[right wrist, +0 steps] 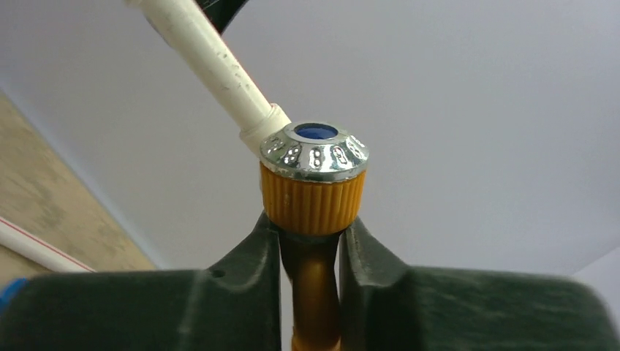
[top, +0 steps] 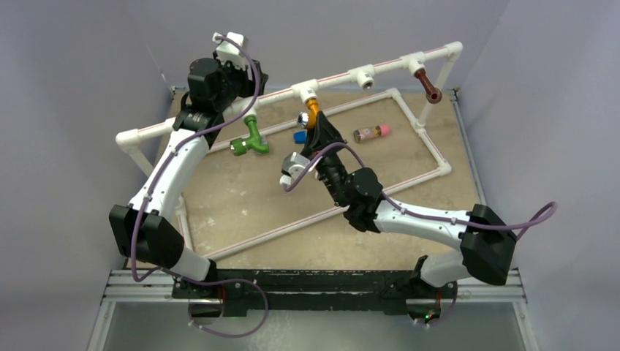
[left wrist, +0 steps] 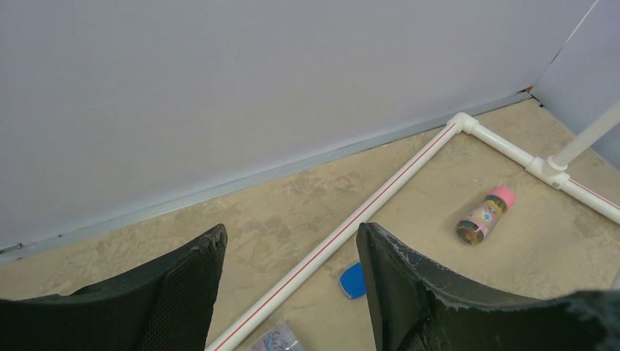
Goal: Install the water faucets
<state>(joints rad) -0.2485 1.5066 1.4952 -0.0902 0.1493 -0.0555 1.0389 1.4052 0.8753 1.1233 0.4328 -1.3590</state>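
Note:
My right gripper (top: 316,126) is shut on the stem of the orange faucet (top: 313,110), which stands up against a white tee socket (top: 305,91) on the raised pipe rail. In the right wrist view the fingers (right wrist: 267,256) clamp the stem below the faucet's ribbed orange cap (right wrist: 313,201) and chrome ring. The dark brown faucet (top: 428,88) hangs from the right-hand tee. The green faucet (top: 251,139) sits below the rail at the left; it is attached. My left gripper (top: 254,79) is open and empty above the rail, also seen in its wrist view (left wrist: 292,232).
A third tee socket (top: 363,75) on the rail has its opening bare. A pink-and-brown cylinder (top: 371,132) (left wrist: 485,216) and a small blue piece (top: 300,136) (left wrist: 353,280) lie on the tan board inside the low pipe frame (left wrist: 380,197). Grey walls stand close behind and beside.

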